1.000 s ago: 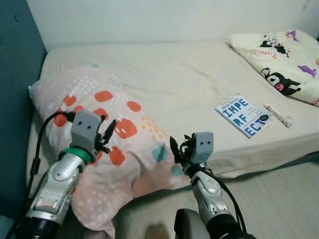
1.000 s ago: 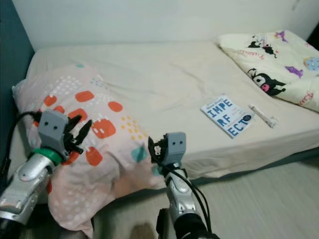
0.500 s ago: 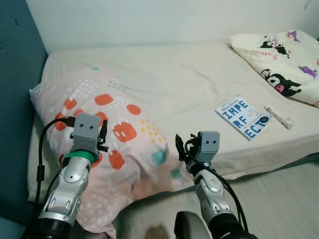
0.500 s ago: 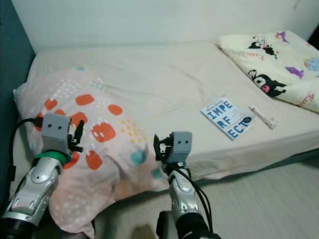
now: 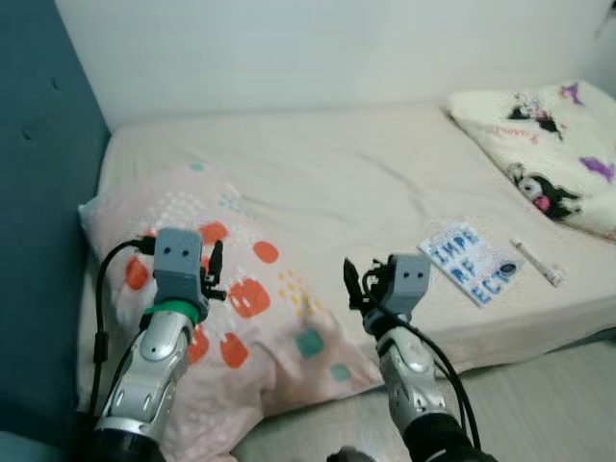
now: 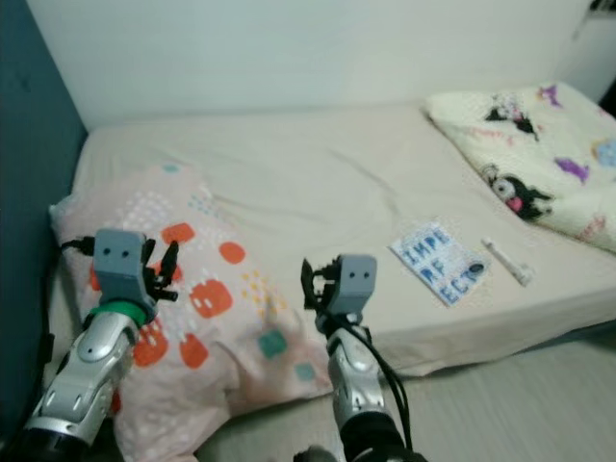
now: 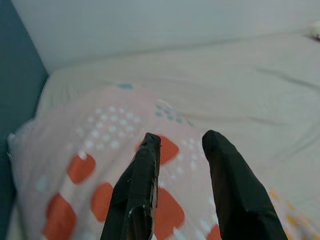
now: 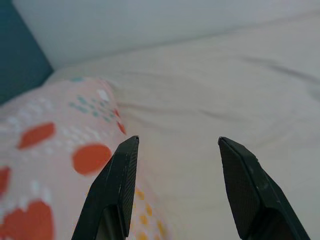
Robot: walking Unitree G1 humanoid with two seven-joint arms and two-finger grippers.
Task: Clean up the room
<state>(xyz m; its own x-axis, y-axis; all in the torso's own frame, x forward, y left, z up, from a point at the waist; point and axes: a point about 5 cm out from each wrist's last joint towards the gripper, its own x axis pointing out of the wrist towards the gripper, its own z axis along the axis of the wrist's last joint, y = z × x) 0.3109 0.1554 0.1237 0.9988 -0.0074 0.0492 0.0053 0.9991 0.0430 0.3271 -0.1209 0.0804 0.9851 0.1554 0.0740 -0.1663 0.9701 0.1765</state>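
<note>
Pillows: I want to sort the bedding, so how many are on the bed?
2. The pink spotted pillow lies at the bed's left end, under the left gripper; the cartoon-print pillow at the far right end.

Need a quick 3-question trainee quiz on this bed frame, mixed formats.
1. True or false: the book lies on the pink pillow.
2. Which end effector is open wider? A) left B) right
3. Fill in: the white tube lies between the book and the ____ blanket.

Key: 1 false, it lies on the bare sheet; 2 B; 3 cartoon-print.
</note>
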